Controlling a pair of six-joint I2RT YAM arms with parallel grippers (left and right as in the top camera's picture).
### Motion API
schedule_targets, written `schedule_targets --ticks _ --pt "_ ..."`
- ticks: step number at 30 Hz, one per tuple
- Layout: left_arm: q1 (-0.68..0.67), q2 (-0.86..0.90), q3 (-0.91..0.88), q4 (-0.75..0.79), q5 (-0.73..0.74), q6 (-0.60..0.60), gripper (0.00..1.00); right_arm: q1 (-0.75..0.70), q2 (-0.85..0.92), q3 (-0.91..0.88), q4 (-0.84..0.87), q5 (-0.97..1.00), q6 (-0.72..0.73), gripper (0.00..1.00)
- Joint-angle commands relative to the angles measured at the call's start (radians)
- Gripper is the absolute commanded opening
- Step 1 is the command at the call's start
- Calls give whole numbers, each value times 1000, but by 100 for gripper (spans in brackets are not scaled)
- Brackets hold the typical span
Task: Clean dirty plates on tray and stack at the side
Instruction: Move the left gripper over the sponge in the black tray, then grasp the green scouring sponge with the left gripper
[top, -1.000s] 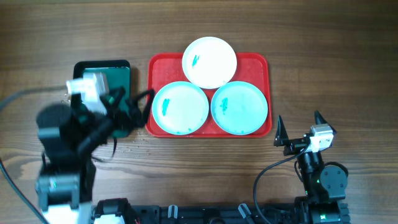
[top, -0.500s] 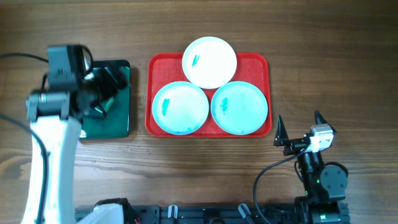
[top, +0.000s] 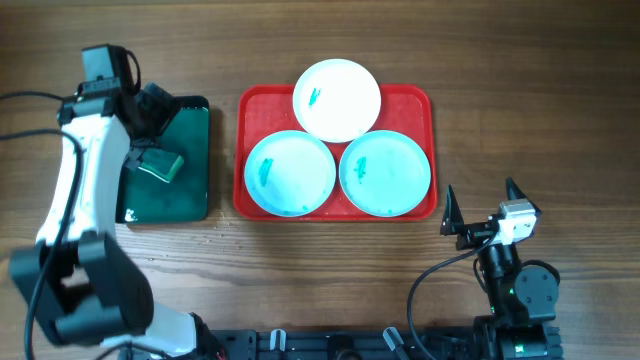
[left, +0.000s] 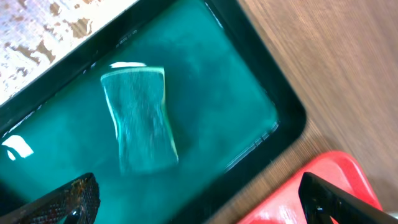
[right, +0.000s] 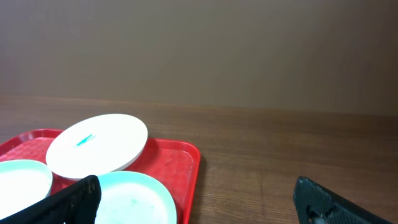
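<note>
Nothing of the cleaning looks done yet. All 3 plates sit on the red tray (top: 258, 110) in the middle of the worktop (top: 550, 80): the white plate (top: 337, 100) at the far edge, reaching over the tray's far rim, with the left turquoise plate (top: 290, 173) and the right turquoise plate (top: 385, 173) side by side in front of it. In the right wrist view the white plate seems to rest over the rims of the other 2. Each plate carries small teal smears, so all 3 count as dirty, and no plate has been stacked at the side.

The left claw (left: 199, 202) is spread wide and empty, hanging over the green sponge (top: 160, 165), which lies in the dark green tray (top: 195, 190) just left of the red one. That small tray shines as if wet. The fingertips do not touch the sponge yet, but they stand either side of it in the left wrist view.

The right claw (top: 480, 200) is also spread wide and holds nothing, parked near the red tray's near right corner, apart from the plates.

I judge the step in hand to be picking up the sponge. What is left: wiping 3 plates, then lifting each off and stacking them beside the tray
</note>
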Motion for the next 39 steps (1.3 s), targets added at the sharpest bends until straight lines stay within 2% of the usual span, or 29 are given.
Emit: schedule_targets --ticks 1,6,23,28,33,35,36,37,38,39 --pt "13 97 14 40 -51 -21 100 4 -4 -3 2 6 -11 100" --pt "34 192 14 59 -85 -29 100 4 -4 -3 2 6 -12 100" --pt "86 293 13 99 -121 -28 100 4 -4 -3 2 6 -11 100" --pt "86 303 13 127 -157 -28 94 4 -4 -3 2 6 -11 100" --pt "86 365 13 141 -155 -28 93 4 -4 -3 2 6 -12 100" --pt "86 391 13 138 -155 -28 83 4 -4 -3 2 6 -11 100" --pt "86 402 13 136 -154 -28 68 4 -4 -3 2 6 -11 100" --pt "86 407 13 129 -151 -28 35 4 -4 -3 2 6 -12 100" --pt "86 407 13 128 -151 -28 20 4 -4 -3 2 6 -11 100" --pt "86 407 14 127 -148 -28 10 4 -4 -3 2 6 -11 100"
